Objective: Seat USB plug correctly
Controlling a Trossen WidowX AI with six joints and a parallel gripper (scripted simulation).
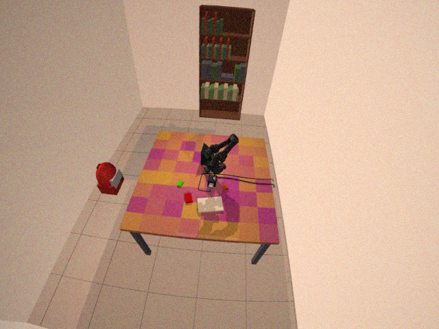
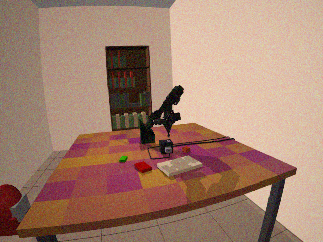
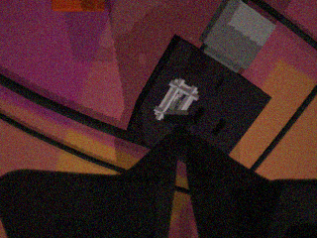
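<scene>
Wrist view first: where is the USB plug (image 3: 177,115)?

"Just above centre, by the tip of my gripper (image 2: 168,134) (image 3: 182,133). I'm clenched on it, though my dark fingers hide most of it; only a small grey end seems to show."

And the socket?

"Its pale outline (image 3: 165,101) lies on top of the black power cube (image 1: 211,179) (image 2: 163,146) (image 3: 218,94), just beside the plug's end. The exterior view puts my fingertips above the cube, so the plug isn't fully seated. Which way round it is, I cannot tell."

What else is on the cube?

"A grey block (image 1: 208,184) (image 2: 168,149) (image 3: 245,37) sits against one side, toward the upper right of the wrist frame. Black cables (image 1: 244,178) (image 2: 201,142) run from around the cube to the right in the top view."

And further out?

"In the exterior view, an orange block (image 1: 225,187) (image 2: 186,149) is near the cube, to its right. Below is a pale slab (image 1: 210,205) (image 2: 179,166), with a red block (image 1: 188,197) (image 2: 143,167) just left of it and a green one farther left. They're all on the patchwork table (image 1: 152,208) (image 2: 91,192)."

Beyond that?

"A bookcase (image 1: 252,31) (image 2: 127,47) stands at the top of the top view, and something red and rounded (image 1: 106,174) is at the left."
</scene>
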